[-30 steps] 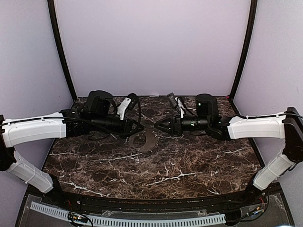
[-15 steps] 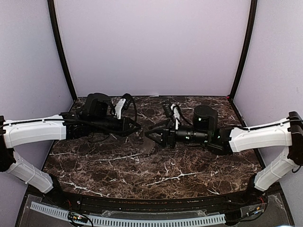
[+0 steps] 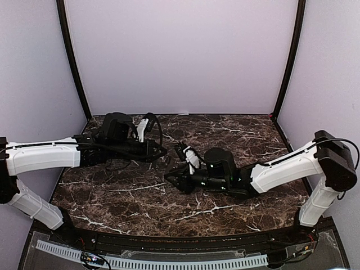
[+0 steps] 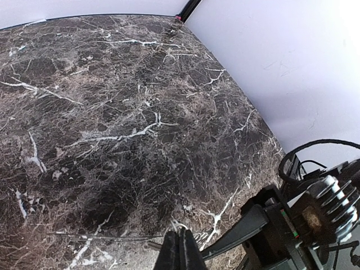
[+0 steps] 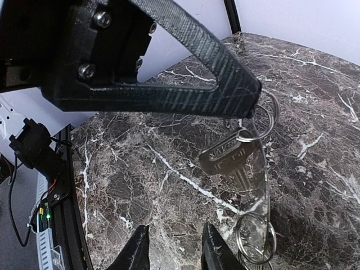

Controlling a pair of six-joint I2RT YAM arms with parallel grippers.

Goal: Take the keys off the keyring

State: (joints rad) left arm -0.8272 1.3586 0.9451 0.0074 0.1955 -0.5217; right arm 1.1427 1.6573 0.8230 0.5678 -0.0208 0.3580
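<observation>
High rear overview; close wrist views; shared tabletop (image 3: 140,197)

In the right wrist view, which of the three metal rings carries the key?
The small middle ring, from which the silver key hangs. The larger ring above it and the bottom ring show no key.

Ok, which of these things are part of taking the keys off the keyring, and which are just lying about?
Part of the job:
- keyring, pinched in the left fingers
- key, hanging from it
- right fingers, open, close by

Just there:
- table
- walls
</observation>
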